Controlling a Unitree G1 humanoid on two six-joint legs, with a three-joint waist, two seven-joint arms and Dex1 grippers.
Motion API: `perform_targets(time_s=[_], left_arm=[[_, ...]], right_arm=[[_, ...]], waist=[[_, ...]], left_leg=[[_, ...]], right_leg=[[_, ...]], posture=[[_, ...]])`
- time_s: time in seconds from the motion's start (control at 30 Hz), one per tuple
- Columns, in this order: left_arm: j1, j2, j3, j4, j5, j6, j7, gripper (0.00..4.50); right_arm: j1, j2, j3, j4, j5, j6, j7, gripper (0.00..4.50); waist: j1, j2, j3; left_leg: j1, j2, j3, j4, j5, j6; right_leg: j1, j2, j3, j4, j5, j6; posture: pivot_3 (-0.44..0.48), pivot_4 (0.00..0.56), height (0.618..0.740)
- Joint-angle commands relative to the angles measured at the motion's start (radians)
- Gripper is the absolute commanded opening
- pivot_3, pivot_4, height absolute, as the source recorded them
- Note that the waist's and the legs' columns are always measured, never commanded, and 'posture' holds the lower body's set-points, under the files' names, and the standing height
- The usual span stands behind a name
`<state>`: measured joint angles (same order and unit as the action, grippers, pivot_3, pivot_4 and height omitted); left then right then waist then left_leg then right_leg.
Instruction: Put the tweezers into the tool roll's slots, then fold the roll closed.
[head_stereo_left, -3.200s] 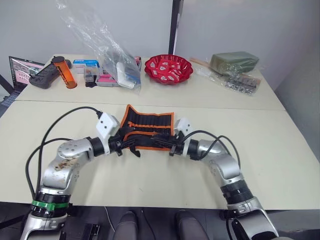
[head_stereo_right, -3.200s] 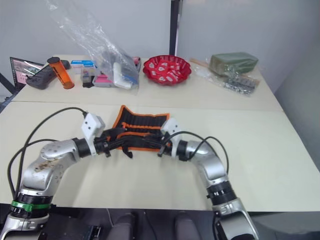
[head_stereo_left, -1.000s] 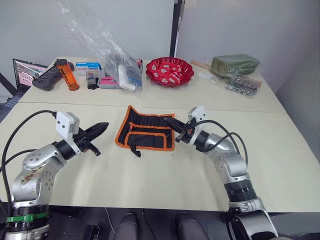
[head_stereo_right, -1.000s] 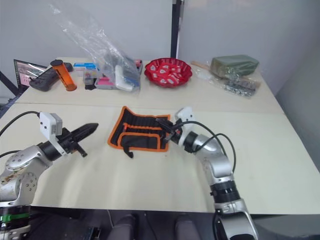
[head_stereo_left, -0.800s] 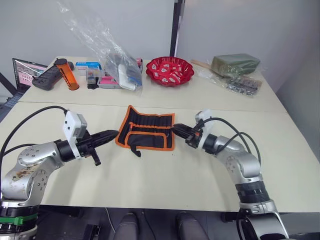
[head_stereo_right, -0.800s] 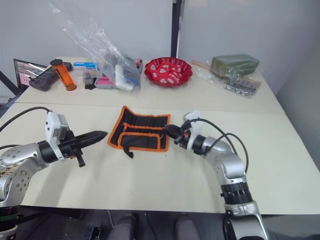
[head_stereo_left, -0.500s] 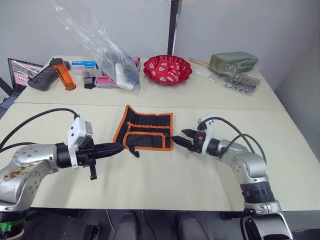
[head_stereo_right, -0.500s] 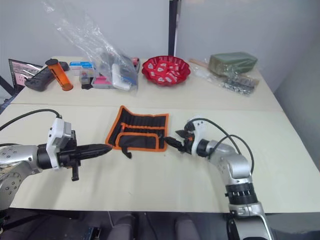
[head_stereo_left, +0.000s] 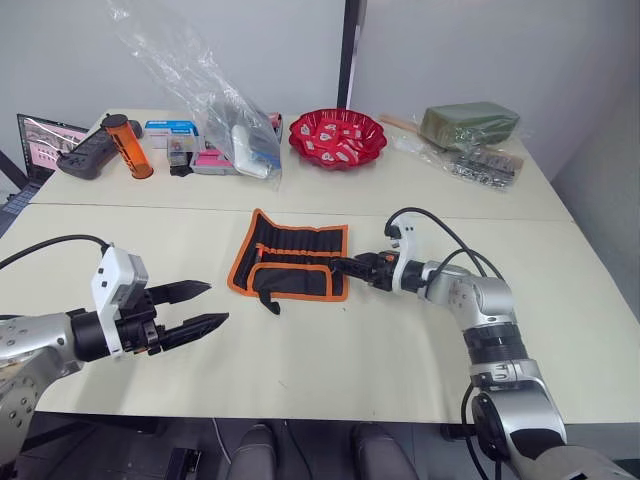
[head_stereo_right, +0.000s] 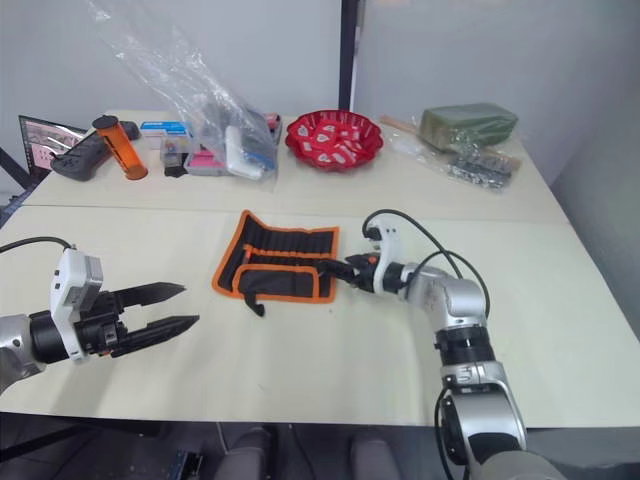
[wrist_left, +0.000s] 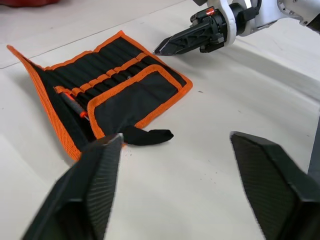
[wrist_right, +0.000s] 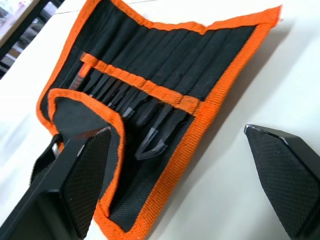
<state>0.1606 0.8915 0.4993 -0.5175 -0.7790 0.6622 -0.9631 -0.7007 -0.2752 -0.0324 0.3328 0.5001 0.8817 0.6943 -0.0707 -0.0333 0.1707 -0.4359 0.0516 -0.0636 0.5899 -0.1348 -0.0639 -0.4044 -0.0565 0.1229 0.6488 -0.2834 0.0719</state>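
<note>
The left pincer (head_stereo_left: 205, 306) has pulled back from the tool roll (head_stereo_left: 292, 264) and now hovers well clear over the desk (head_stereo_left: 330, 350), its fingers spread apart. The right pincer (head_stereo_left: 338, 265) has swung in to the roll's right edge, fingers wide too, gripping nothing. The roll stays half-folded mid-desk, tweezers (wrist_right: 150, 120) tucked in its slots.

A lab or test room: bare pale walls, a plain cream table (head_stereo_left: 300, 350), a laptop (head_stereo_left: 40, 140) at its far corner, a game controller (head_stereo_left: 88, 152), and bagged parts (head_stereo_left: 235, 130) beside a red bowl (head_stereo_left: 337, 138).
</note>
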Motion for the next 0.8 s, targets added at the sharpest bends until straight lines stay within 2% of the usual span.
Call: perform_targets(time_s=[0.03, 0.07, 0.13, 0.37, 0.5, 0.53, 0.8], left_arm=[[0.034, -0.006, 0.052, -0.055, -0.002, -0.012, 0.016, 4.49], [0.040, -0.007, 0.055, -0.060, -0.001, -0.014, 0.020, 4.49], [0.053, -0.009, 0.063, -0.069, 0.003, -0.020, 0.026, 4.50], [0.102, -0.034, 0.062, -0.069, 0.046, -0.045, 0.052, 4.50], [0.095, -0.046, 0.048, -0.056, 0.072, -0.066, 0.064, 4.50], [0.087, -0.049, 0.043, -0.051, 0.080, -0.073, 0.071, 4.50], [0.067, -0.064, 0.008, -0.018, 0.110, -0.101, 0.071, 4.50]], right_arm=[[-0.033, 0.023, -0.027, 0.037, 0.045, 0.054, 0.018, 4.50], [-0.040, 0.026, -0.036, 0.049, 0.046, 0.058, 0.013, 4.50], [-0.057, 0.031, -0.065, 0.078, 0.062, 0.077, 0.005, 3.99], [-0.056, 0.028, -0.142, 0.098, 0.127, 0.167, 0.012, 1.71], [-0.060, 0.034, -0.165, 0.109, 0.149, 0.190, 0.015, 0.26], [-0.060, 0.036, -0.166, 0.102, 0.156, 0.198, 0.018, 0.05], [-0.048, -0.002, -0.163, 0.032, 0.201, 0.273, 0.045, 0.05]], waist=[[-0.002, 0.000, 0.000], [-0.003, 0.000, 0.000], [-0.002, 0.000, 0.000], [0.000, 0.000, 0.000], [0.000, 0.000, 0.000], [0.000, 0.000, 0.000], [0.000, 0.001, 0.000]], left_leg=[[0.000, 0.000, 0.000, 0.000, 0.000, 0.000], [0.000, 0.000, 0.000, 0.000, 0.000, 0.000], [0.000, 0.000, 0.000, 0.000, 0.000, 0.000], [0.000, 0.000, 0.001, 0.000, 0.000, 0.000], [0.000, 0.000, 0.001, 0.000, 0.000, 0.000], [0.000, 0.000, 0.001, 0.000, 0.000, 0.000], [0.000, 0.000, 0.001, 0.000, 0.000, 0.000]], right_leg=[[0.000, 0.000, 0.000, 0.000, 0.000, 0.000], [0.000, 0.000, 0.000, 0.000, 0.000, -0.001], [0.000, 0.000, 0.000, 0.000, 0.001, -0.001], [0.000, 0.000, 0.000, 0.000, 0.001, -0.001], [0.000, 0.000, 0.000, 0.000, 0.001, -0.001], [0.000, 0.000, 0.000, 0.000, 0.001, -0.001], [0.000, 0.000, 0.000, 0.000, 0.001, -0.001]], posture=[[0.000, 0.150, 0.740], [0.000, 0.150, 0.740], [0.000, 0.150, 0.740], [0.000, 0.150, 0.740], [0.000, 0.150, 0.740], [0.000, 0.150, 0.740], [0.000, 0.150, 0.740]])
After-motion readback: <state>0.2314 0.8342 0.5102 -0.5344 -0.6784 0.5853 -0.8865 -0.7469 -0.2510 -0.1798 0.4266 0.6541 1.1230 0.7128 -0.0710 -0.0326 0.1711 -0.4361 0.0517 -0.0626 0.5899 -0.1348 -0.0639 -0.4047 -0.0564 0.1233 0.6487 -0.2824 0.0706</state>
